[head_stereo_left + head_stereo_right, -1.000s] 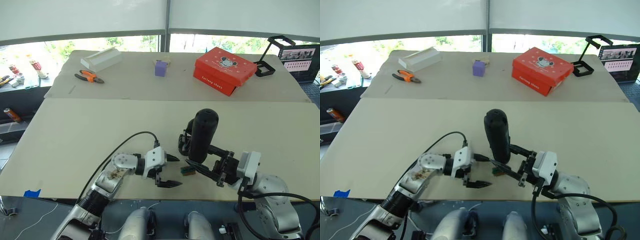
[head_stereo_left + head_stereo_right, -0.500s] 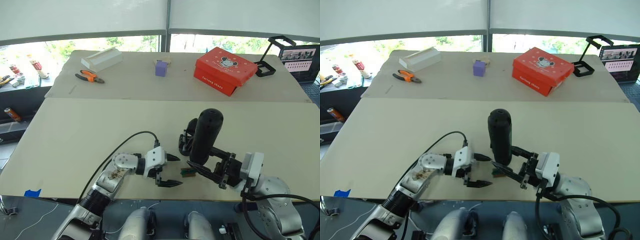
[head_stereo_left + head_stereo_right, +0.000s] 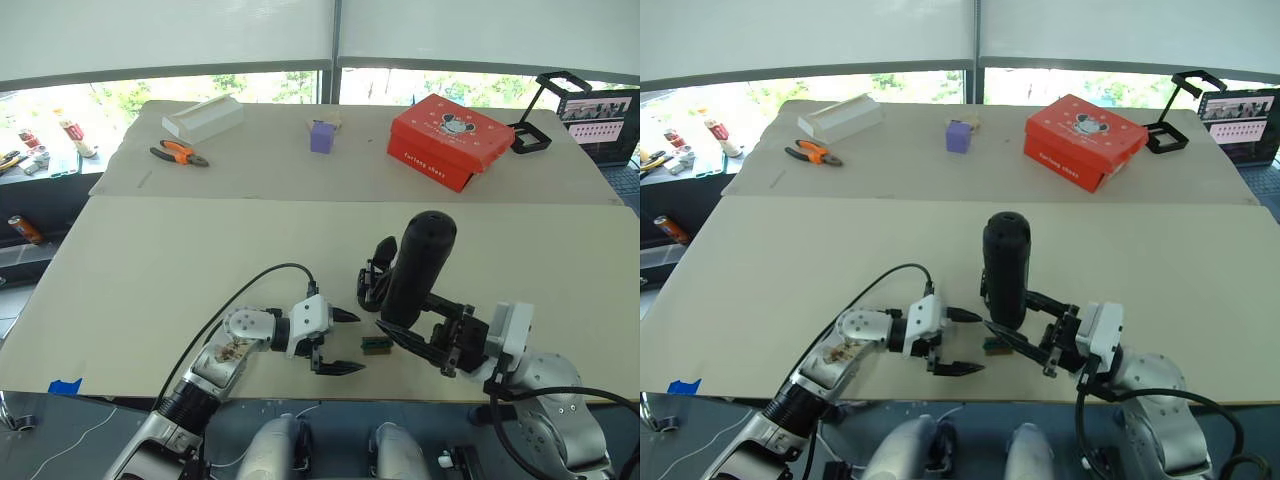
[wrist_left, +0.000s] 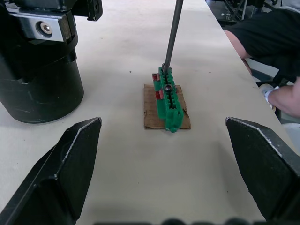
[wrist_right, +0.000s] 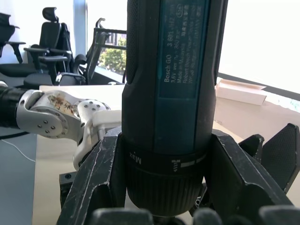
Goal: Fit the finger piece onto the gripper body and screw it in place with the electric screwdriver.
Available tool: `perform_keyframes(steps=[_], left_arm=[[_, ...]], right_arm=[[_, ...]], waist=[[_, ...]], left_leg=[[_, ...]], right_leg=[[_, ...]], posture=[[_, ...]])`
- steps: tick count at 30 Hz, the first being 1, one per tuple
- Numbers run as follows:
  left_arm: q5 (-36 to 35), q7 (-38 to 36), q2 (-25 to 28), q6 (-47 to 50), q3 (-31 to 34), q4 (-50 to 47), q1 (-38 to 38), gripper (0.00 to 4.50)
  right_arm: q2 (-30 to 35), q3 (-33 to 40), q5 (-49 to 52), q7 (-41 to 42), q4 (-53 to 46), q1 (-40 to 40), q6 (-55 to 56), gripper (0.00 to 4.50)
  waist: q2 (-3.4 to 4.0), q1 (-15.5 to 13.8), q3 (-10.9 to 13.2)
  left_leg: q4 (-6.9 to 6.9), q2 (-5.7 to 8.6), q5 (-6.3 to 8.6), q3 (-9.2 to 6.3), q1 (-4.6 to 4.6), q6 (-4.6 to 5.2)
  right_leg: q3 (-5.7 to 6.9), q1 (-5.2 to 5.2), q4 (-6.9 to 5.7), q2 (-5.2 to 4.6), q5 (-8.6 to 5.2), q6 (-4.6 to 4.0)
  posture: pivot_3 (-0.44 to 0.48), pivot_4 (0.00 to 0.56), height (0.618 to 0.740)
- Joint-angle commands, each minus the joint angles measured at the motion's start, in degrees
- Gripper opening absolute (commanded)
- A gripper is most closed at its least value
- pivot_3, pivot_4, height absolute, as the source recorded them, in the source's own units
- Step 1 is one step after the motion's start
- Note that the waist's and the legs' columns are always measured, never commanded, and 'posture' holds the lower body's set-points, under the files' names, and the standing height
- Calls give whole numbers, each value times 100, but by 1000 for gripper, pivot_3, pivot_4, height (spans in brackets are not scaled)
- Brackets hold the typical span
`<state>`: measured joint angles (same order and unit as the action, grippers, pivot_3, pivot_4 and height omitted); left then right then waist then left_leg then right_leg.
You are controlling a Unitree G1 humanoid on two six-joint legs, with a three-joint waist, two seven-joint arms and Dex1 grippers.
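One electric screwdriver (image 3: 415, 266) stands nearly upright near the front edge of the surface (image 3: 150, 270), clamped in the right pincer (image 3: 410, 335), whose two fingers close around its lower barrel. Its thin metal bit (image 4: 172, 33) comes down onto one small green block (image 4: 168, 99), which sits on a scrap of brown card (image 4: 151, 111). One gripper body (image 3: 374, 280) stands just behind the screwdriver, partly hidden by it. The left pincer (image 3: 338, 342) hangs just left of the green block, fingers spread wide with nothing between them, one finger on each side of the block and clear of it. Beyond the screwdriver, across a seam in the surface, lie one red box (image 3: 448, 140), one purple block (image 3: 321, 136), one pair of orange-handled pliers (image 3: 177, 153) and one long white box (image 3: 203, 117), all well apart from it. The surface between the seam and the screwdriver is bare and wide; the front edge lies close behind both pincers. A person's legs show beyond the surface's edge in the left wrist view.
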<state>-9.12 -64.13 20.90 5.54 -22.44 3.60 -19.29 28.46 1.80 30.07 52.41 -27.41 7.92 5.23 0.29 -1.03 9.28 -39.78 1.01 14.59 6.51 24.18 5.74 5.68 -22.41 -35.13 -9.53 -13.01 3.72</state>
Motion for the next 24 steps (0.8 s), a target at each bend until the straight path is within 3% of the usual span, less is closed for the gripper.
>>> perform_keyframes(steps=[1,24], left_arm=[[0,-26,-14,23,-34,64,-11,4500],[9,-12,-39,92,-34,37,-44,4500]], right_arm=[[28,113,238,1,-334,-2,7,1936],[193,229,576,86,-399,72,-322,1936]], waist=[[0,-1,0],[0,-15,0]], left_leg=[[0,0,0,0,0,0],[0,0,1,0,0,1]], right_leg=[[0,0,0,0,0,0],[0,0,0,-3,0,0]], posture=[[0,150,740],[0,150,740]])
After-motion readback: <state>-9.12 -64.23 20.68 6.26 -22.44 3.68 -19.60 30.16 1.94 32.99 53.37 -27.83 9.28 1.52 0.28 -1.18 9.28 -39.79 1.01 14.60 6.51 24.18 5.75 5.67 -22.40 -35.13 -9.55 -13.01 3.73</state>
